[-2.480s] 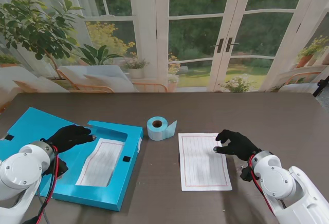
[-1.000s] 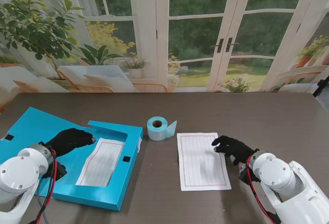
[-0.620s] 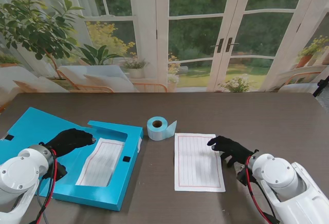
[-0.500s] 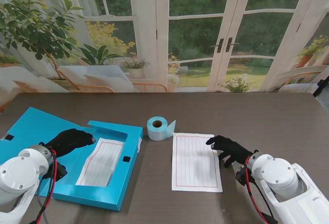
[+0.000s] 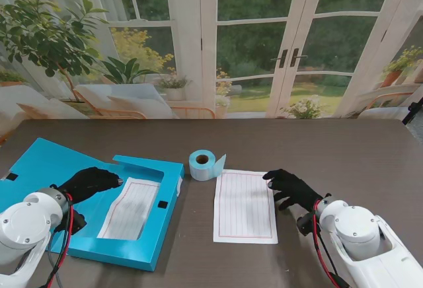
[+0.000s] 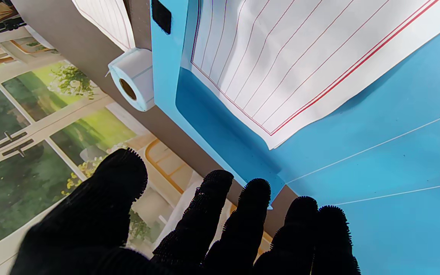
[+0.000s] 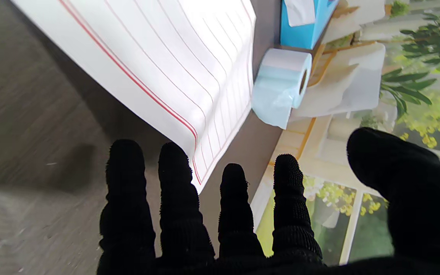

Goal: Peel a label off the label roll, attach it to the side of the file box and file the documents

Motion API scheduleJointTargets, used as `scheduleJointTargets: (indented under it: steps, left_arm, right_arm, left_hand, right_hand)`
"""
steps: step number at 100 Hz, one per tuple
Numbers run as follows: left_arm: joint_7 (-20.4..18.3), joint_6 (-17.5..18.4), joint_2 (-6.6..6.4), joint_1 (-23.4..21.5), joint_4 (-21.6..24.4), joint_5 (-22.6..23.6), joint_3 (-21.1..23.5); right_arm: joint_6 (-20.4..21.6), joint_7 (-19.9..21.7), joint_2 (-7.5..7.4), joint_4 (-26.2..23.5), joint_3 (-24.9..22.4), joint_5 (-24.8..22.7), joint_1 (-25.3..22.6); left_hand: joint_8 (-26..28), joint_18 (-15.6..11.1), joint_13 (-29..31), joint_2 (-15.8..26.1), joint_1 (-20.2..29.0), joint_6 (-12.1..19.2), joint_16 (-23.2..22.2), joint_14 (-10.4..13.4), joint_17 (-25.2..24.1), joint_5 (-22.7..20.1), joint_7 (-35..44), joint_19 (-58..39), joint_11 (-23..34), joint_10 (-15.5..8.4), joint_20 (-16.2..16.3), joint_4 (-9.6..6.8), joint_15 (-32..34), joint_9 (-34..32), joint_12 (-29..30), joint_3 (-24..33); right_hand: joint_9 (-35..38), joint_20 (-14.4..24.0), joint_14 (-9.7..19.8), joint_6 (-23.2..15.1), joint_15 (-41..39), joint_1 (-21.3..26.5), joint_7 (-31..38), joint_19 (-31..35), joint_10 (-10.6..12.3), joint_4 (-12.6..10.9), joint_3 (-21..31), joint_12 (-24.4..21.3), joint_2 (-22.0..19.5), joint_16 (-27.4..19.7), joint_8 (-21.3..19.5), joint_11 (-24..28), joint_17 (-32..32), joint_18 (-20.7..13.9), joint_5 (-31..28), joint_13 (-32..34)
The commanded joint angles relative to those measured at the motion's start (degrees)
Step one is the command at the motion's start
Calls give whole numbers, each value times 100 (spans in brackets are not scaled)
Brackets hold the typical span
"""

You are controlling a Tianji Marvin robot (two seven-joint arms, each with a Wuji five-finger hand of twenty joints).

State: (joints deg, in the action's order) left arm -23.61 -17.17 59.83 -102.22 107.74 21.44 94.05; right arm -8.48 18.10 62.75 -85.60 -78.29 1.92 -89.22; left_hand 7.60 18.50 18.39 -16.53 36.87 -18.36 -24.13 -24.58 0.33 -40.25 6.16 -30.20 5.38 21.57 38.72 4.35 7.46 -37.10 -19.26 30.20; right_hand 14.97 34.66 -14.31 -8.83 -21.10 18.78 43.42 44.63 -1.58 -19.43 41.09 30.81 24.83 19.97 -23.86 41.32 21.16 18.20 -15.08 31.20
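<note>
A: Left robot hand point(image 5: 89, 182)?
B: Palm down over the far left part of the open blue file box point(image 5: 142, 252), fingers point(image 6: 216, 206) stretched and a little apart, gripping nothing. Whether touching the box or just clear of it: cannot tell.

A: And inside the box?
B: One lined sheet point(image 5: 130, 207), white with a red border, lying slightly askew in the tray, its far corner near the fingertips in the left wrist view.

A: Right robot hand point(image 5: 289, 187)?
B: Spread flat at the far right corner of the loose lined document point(image 5: 245, 206), fingers point(image 7: 174, 179) apart, thumb out to the side. Holding nothing. Fingertips right at the paper's edge; actual contact hard to judge, with the right wrist view blurred.

A: Where on the desk point(image 5: 330, 143)?
B: Document flat on the dark wood, right of the box and well apart from it, roughly in the middle, nearer to me than the label roll point(image 5: 203, 164).

A: The roll itself?
B: Pale blue, lying on its side between box and document, farther from me than both, hollow core facing up toward the stand camera, a loose tail of backing sticking out on its right, just beside the document's far left corner. Untouched by either hand.

A: Label on the box's side?
B: A white one on the right side; a small black patch point(image 5: 162, 204) on the frame.
</note>
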Motion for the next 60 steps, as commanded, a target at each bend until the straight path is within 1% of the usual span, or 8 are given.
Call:
scheduleJointTargets:
  steps: [1, 6, 14, 17, 19, 29, 32, 60]
  left_arm:
    - [-110, -31, 16, -31, 52, -28, -10]
    - [-112, -40, 16, -32, 55, -38, -11]
    - [-115, -46, 15, -33, 54, -41, -13]
    - [-117, -50, 15, -32, 53, -44, -13]
    - [-119, -53, 15, -32, 53, -47, -13]
    - [-109, -66, 18, -36, 55, -64, -19]
    - [-108, -71, 18, -37, 57, -70, -20]
    - [-127, -96, 16, -55, 73, -99, -14]
  right_arm:
    - [71, 1, 94, -35, 20, 58, -59]
    - [82, -43, 113, -32, 29, 126, -58]
    - [50, -81, 141, -48, 42, 276, -64]
    - [36, -99, 153, -52, 50, 333, -63]
    - [28, -106, 159, -53, 56, 365, -60]
    - [-1, -141, 185, -44, 91, 486, -35]
    - [1, -160, 194, -31, 106, 511, -22]
    - [16, -291, 281, 19, 179, 911, 41]
  left_hand:
    - [35, -28, 76, 177, 14, 128, -63, -111, -117, -18, 17, -129, -7, 3, -44, -156, 68, 28, -57, -153]
    - [37, -26, 72, 182, 19, 135, -63, -97, -117, -36, 24, -129, -8, 18, -47, -157, 64, 29, -57, -157]
    - [37, -26, 77, 185, 25, 137, -64, -101, -117, -27, 20, -130, -6, -6, -50, -157, 63, 26, -57, -168]
    - [37, -39, 74, 187, 28, 134, -64, -107, -124, -24, 18, -126, -10, -2, -52, -157, 60, 37, -56, -171]
    - [36, -41, 75, 190, 29, 136, -64, -106, -124, -21, 16, -125, -7, -10, -54, -157, 60, 33, -57, -173]
    - [38, -42, 78, 198, 36, 143, -66, -101, -123, -30, 19, -123, -7, -9, -58, -157, 58, 33, -57, -186]
    - [38, -42, 80, 200, 39, 136, -67, -100, -122, -28, 18, -123, -6, -7, -59, -156, 58, 33, -57, -192]
    - [42, -29, 95, 204, 56, 165, -75, -108, -123, -37, 22, -120, -7, -2, -61, -159, 59, 37, -57, -218]
  right_hand:
    - [-62, 141, 141, -25, -231, 332, 191, 39, -64, 456, -266, -53, 253, 107, 29, 157, -1123, -207, -158, 53]
    - [-31, 147, 149, -8, -340, 545, 240, 135, -71, 776, -375, -64, 255, 135, 66, 173, -1107, -215, -227, 71]
    - [1, 127, 134, 18, -441, 826, 276, 237, -81, 1149, -462, -77, 217, 161, 111, 176, -1121, -223, -294, 108]
    - [10, 122, 134, 21, -454, 882, 289, 255, -88, 1209, -470, -78, 225, 164, 116, 179, -1117, -225, -324, 113]
    - [15, 108, 131, 26, -471, 932, 297, 278, -90, 1364, -522, -77, 200, 168, 130, 184, -1129, -225, -337, 120]
    - [35, 101, 132, 60, -518, 985, 317, 328, -77, 1520, -552, -81, 155, 186, 141, 181, -1123, -224, -371, 150]
    - [47, 91, 142, 58, -569, 1017, 325, 374, -76, 1653, -568, -87, 138, 211, 154, 175, -1138, -228, -379, 152]
    - [84, 91, 193, 15, -832, 1004, 319, 432, 5, 1624, -417, -103, 250, 346, 192, 134, -1229, -212, -467, 208]
